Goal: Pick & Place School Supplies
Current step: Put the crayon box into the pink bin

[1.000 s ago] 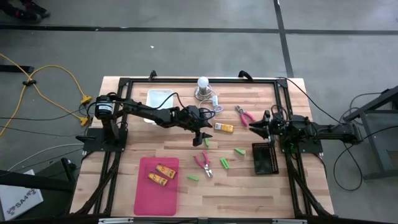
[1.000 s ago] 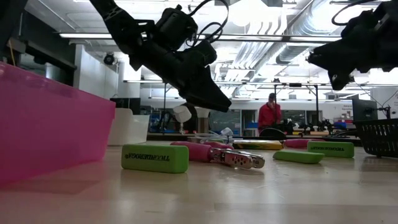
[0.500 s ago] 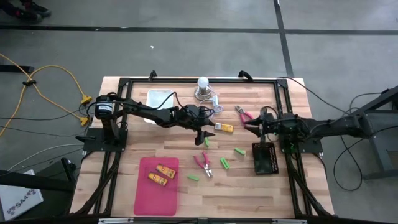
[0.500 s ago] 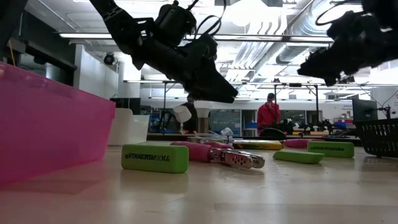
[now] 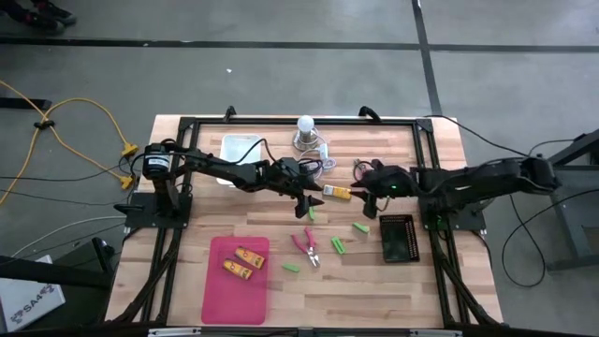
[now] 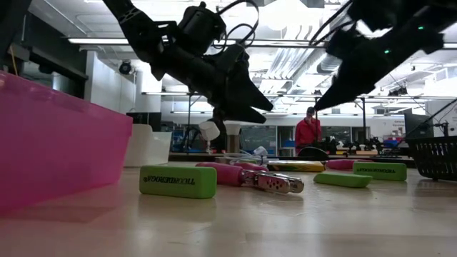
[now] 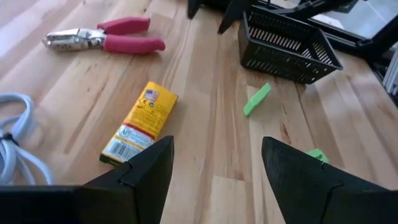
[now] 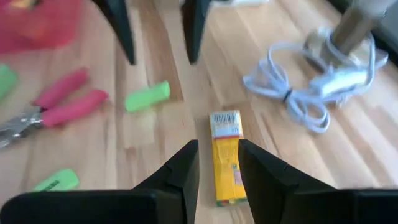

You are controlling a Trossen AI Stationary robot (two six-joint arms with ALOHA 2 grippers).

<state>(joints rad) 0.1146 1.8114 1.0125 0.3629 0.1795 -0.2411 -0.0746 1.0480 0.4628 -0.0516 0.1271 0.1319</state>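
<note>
Right gripper [image 5: 367, 185], fingers parted by a narrow gap and pinching nothing, hovers above the table [image 5: 374, 285] at the end of the yellow-orange oblong piece [image 5: 338, 193] lying near the table's middle; in the right wrist view that piece [image 8: 227, 155] shows in the gap between the two dark fingers [image 8: 180, 168], apart from both. Left gripper [image 5: 304, 204], spread wide and empty, hangs just on the other side of the same piece, which in the left wrist view [image 7: 140, 122] lies on the wood beyond the fingers [image 7: 146, 168].

One pink-handled plier-like tool [image 5: 365, 172] lies beside the right gripper, near the white bulb [image 5: 305, 124] and its coiled cord [image 8: 292, 87]; the second pink-handled tool [image 5: 306, 245] lies toward the front of the table. Green sticks are scattered around: one [image 5: 312, 214] just under the left gripper, others [image 5: 360, 227] [image 5: 337, 245] [image 5: 291, 267] further forward.

Two more yellow-orange pieces [image 5: 245, 255] [image 5: 235, 269] lie in the pink tray [image 5: 217, 300]. The black mesh basket [image 5: 396, 240] beside the right arm and the white tub [image 5: 239, 148] behind the left arm show no supplies inside.
</note>
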